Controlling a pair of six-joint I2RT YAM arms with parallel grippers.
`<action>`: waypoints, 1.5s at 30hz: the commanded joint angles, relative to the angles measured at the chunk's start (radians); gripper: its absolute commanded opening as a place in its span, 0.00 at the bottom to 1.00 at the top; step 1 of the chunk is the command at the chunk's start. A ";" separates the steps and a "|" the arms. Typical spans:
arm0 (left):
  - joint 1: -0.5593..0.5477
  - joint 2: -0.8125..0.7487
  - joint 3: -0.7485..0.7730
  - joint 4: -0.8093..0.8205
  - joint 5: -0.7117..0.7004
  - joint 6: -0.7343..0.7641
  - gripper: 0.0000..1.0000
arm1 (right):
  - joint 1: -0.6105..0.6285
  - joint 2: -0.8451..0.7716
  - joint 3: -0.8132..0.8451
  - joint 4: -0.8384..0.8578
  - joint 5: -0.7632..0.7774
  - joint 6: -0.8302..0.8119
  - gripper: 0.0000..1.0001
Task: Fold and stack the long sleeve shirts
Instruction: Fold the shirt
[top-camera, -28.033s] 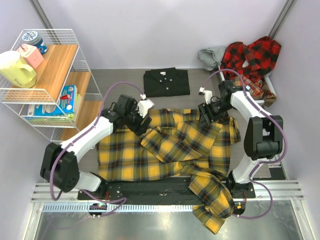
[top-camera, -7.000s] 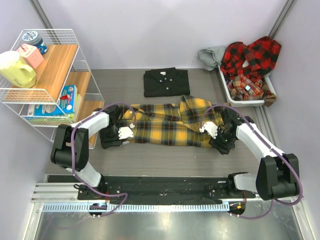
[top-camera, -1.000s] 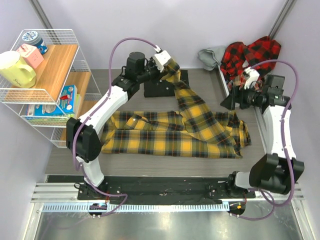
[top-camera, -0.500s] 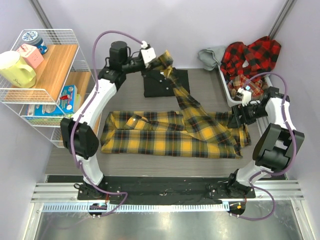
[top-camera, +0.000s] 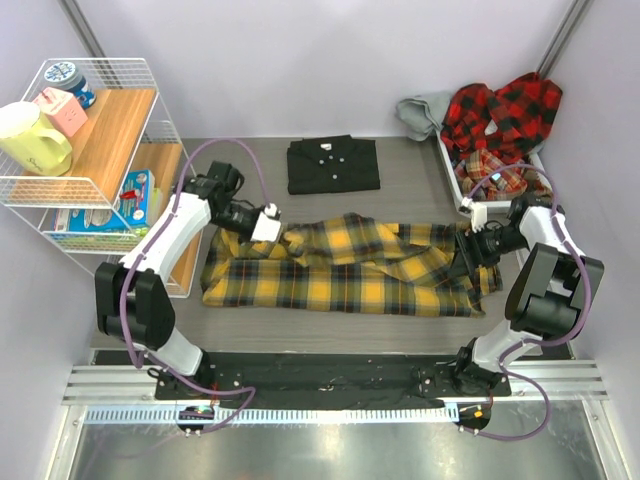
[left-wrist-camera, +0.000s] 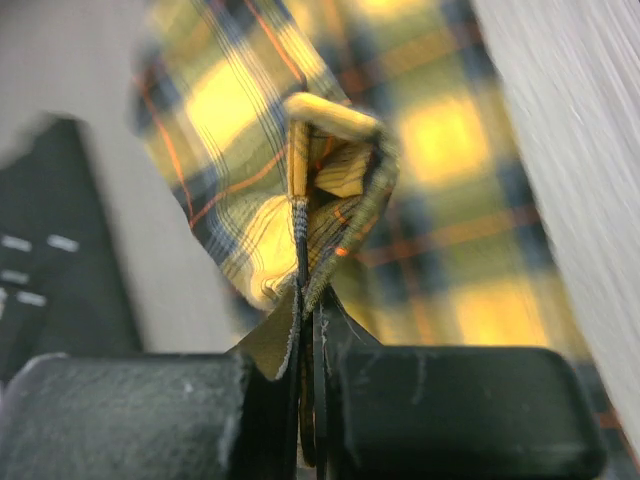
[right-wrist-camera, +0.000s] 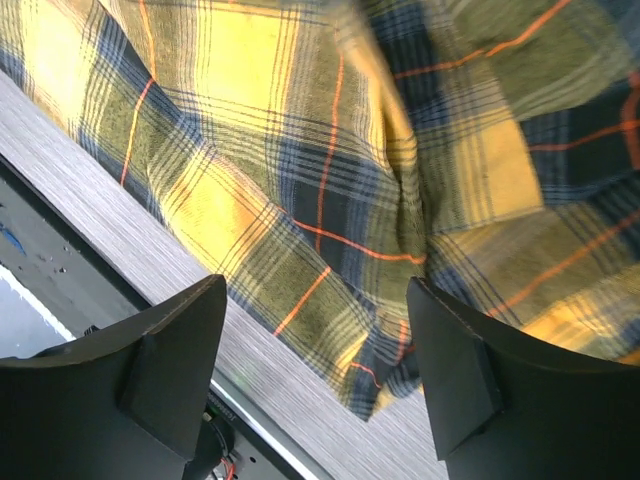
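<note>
A yellow-and-black plaid shirt (top-camera: 350, 270) lies in a long strip across the table. My left gripper (top-camera: 270, 228) is raised over its left part, shut on a pinched fold of the plaid fabric (left-wrist-camera: 330, 170); the jaws meet with cloth between them (left-wrist-camera: 308, 310). My right gripper (top-camera: 472, 250) hovers open over the shirt's right end, its fingers apart on either side of a plaid corner (right-wrist-camera: 385, 385) with nothing gripped (right-wrist-camera: 315, 370). A folded black shirt (top-camera: 333, 163) lies behind. Red-and-black plaid shirts (top-camera: 505, 110) are heaped at the back right.
A white bin (top-camera: 462, 190) under the red shirts stands at the right. A grey cloth (top-camera: 422, 110) lies beside it. A wire shelf (top-camera: 100, 150) with a mug and boxes stands at the left. The black base rail (top-camera: 330, 375) runs along the front.
My left gripper has swung from high at the back down to the left-middle, bringing the held plaid part over the strip. The right gripper has dropped onto the shirt's right end, its jaws still open.
</note>
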 joint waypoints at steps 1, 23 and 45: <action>0.049 -0.031 -0.079 -0.135 -0.066 0.310 0.00 | 0.016 -0.008 -0.032 0.032 -0.009 -0.004 0.76; 0.254 -0.002 -0.168 -0.060 -0.260 0.545 0.38 | 0.082 -0.094 0.011 -0.042 -0.062 0.032 0.54; 0.040 0.001 -0.281 0.260 -0.583 -1.006 0.59 | 0.472 -0.008 -0.089 0.385 0.208 0.409 0.43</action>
